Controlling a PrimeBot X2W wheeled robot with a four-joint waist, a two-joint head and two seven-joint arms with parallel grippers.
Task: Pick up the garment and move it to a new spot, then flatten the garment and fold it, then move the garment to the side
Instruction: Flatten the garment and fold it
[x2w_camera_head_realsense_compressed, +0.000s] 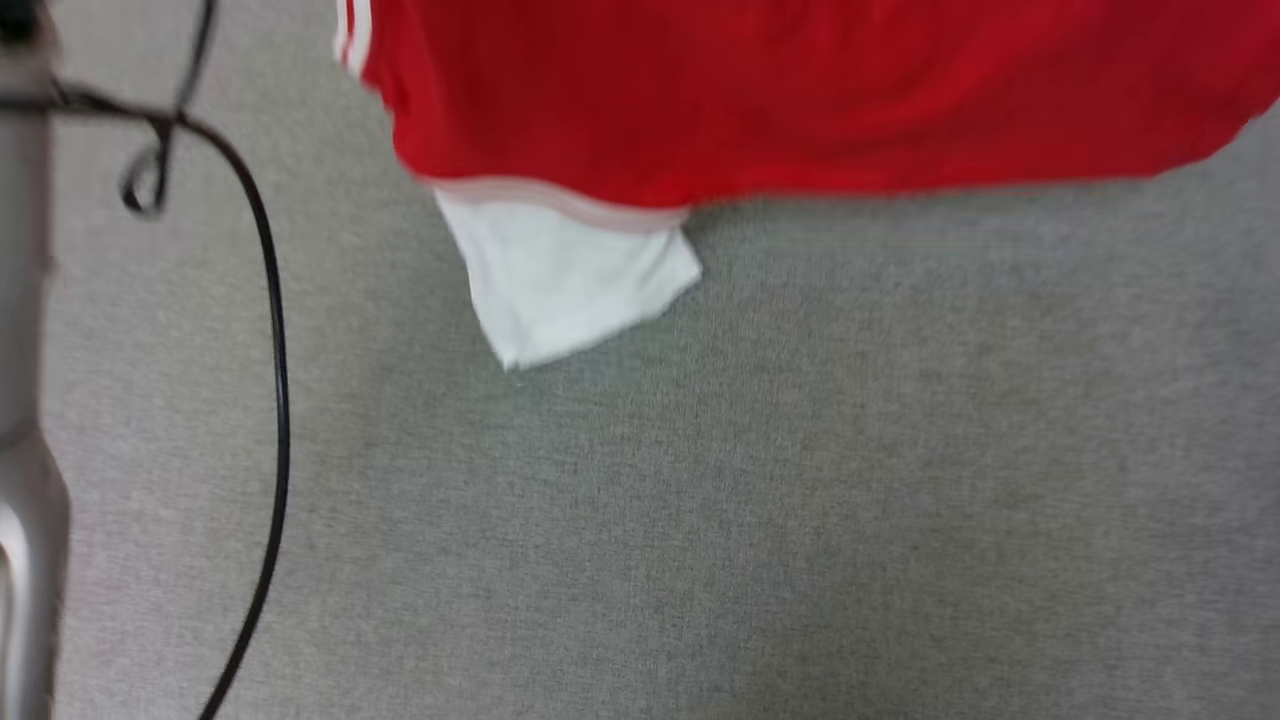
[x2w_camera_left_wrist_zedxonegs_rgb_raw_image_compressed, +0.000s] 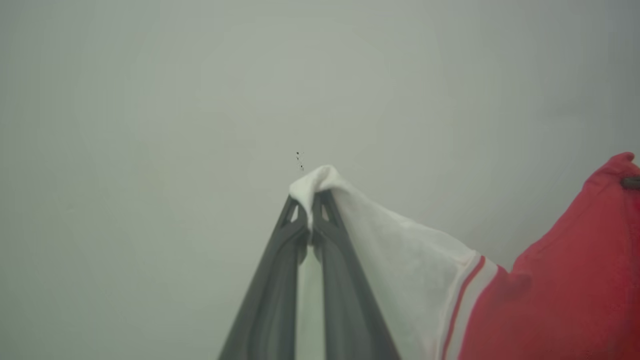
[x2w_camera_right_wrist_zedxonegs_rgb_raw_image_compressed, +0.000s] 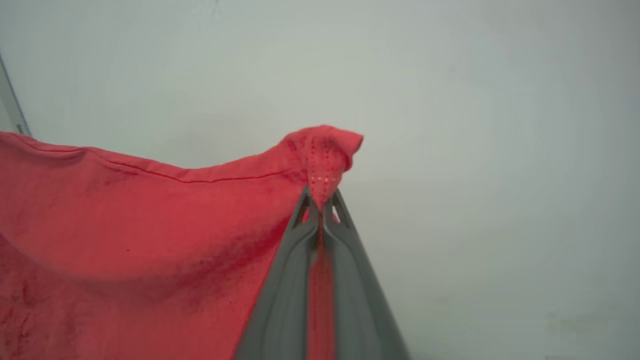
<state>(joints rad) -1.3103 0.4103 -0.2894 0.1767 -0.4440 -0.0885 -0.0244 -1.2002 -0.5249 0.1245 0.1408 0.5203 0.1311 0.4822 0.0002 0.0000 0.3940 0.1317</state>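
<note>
— What are our claws doing right now?

— Our left claw (x2w_camera_left_wrist_zedxonegs_rgb_raw_image_compressed: 310, 200) is pinching shut on the tip of a white sleeve (x2w_camera_left_wrist_zedxonegs_rgb_raw_image_compressed: 400, 245). Our right claw (x2w_camera_right_wrist_zedxonegs_rgb_raw_image_compressed: 320, 200) is clamping shut on a red corner (x2w_camera_right_wrist_zedxonegs_rgb_raw_image_compressed: 325, 150) with a stitched hem.

— Which way is the garment (x2w_camera_head_realsense_compressed: 800, 90) running from them?

— It is hanging between the two: rightward from the left claw, leftward from the right one. So its long axis is going claw to claw. In the head view it is showing blurred at the top, with a white flap (x2w_camera_head_realsense_compressed: 570, 280) dangling below the red edge over the grey surface (x2w_camera_head_realsense_compressed: 800, 500). We cannot tell whether the flap is touching.

— Which arm is nearer?

— Neither, we are judging. Both are sharing the span, so we are counting on lowering evenly at the new spot. A black cable (x2w_camera_head_realsense_compressed: 275, 350) is lying to the left, apart from the cloth.
</note>
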